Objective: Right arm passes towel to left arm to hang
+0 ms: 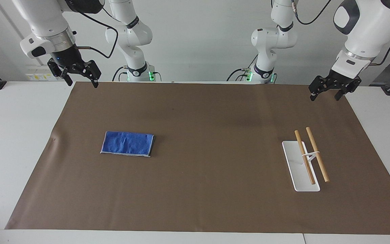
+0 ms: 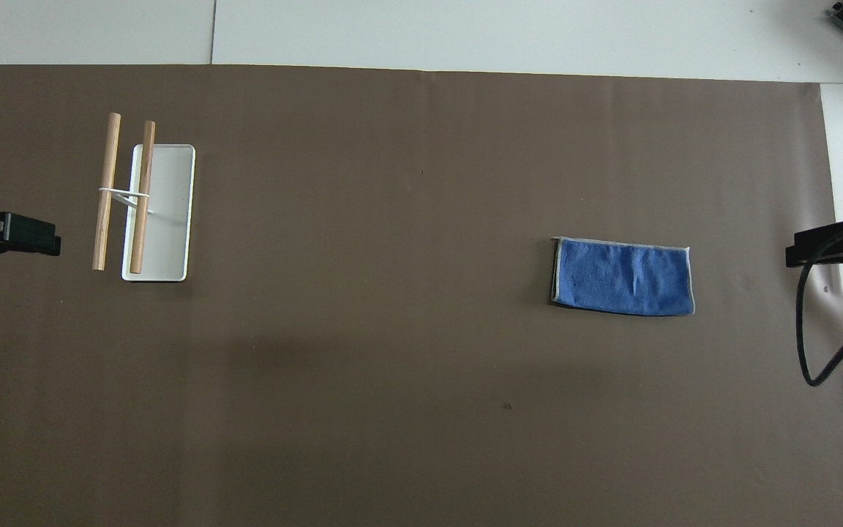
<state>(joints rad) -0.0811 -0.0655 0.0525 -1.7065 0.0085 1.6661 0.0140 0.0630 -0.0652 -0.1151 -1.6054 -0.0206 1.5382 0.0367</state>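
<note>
We see nothing done yet: towel (image 1: 127,143) flat at centre-left, rack (image 1: 306,159) at right bare. Right gripper (image 1: 78,73) upper left, left gripper (image 1: 330,88) upper right, both spread apart, empty. Pickup, handover, hanging all remain.

The towel (image 1: 127,143) is looking like fuzzy cloth with a smooth pale hem. The mat (image 1: 201,112) is showing a matt, papery brown. The rack (image 1: 306,159) is pairing two bare wooden rods with a smooth white base, probably plastic or painted metal.
</note>
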